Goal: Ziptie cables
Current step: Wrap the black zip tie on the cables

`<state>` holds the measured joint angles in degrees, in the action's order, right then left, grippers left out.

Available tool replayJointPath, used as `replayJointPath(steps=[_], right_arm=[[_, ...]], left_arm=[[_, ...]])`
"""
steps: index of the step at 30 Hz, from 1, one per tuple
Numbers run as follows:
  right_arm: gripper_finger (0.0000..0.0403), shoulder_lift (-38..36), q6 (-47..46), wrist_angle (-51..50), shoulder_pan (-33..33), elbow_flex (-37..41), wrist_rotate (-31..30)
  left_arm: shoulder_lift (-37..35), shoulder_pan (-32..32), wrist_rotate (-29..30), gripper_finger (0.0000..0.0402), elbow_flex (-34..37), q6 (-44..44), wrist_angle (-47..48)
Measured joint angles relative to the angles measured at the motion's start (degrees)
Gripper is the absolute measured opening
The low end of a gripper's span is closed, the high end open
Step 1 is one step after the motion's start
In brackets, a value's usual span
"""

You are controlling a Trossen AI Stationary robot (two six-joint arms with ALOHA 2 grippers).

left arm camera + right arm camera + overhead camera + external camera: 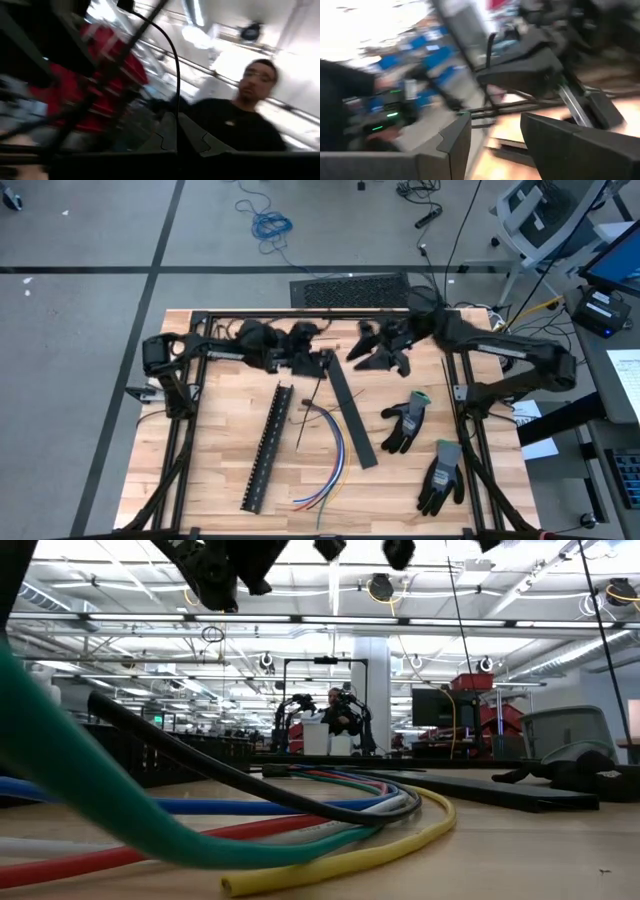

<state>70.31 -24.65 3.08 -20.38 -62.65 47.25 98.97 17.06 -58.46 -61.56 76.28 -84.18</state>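
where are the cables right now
In the high view the cables lie loose on the wooden table's front middle, curving between the black slotted strip and the flat black bar.

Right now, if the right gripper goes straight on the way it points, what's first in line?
Probably the left gripper, shut, just across from it. The right gripper, open, points at it. Depth is unclear.

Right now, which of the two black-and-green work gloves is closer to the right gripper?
The upper black-and-green glove, lying beside the flat black strip. It sits nearer the right gripper than the other glove by the table's front-right corner.
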Motion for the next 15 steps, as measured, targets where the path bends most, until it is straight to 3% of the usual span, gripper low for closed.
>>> replayJointPath(steps=[4,6,9,12,15], right_arm=[[0.0164,-6.6,3.0,-12.6,0.1,0.0,-14.5],[0.0164,-8.8,2.5,-16.3,2.4,0.0,-22.9],[0.0164,-10.1,1.8,-20.9,7.3,0.0,-36.1],[0.0164,-9.6,1.9,-24.2,12.7,0.0,-50.7],[0.0164,-6.9,1.9,-24.7,16.6,0.3,-66.1]], left_arm=[[-2.2,3.5,4.6,0.0,0.0,-21.8,20.0],[-3.8,4.4,13.9,0.0,0.0,-37.0,34.2],[-7.0,4.7,34.0,0.0,-0.5,-55.2,50.8],[-10.0,3.5,47.6,0.0,-2.1,-65.9,56.6],[-12.2,1.5,54.1,0.0,-3.8,-73.8,57.6]])
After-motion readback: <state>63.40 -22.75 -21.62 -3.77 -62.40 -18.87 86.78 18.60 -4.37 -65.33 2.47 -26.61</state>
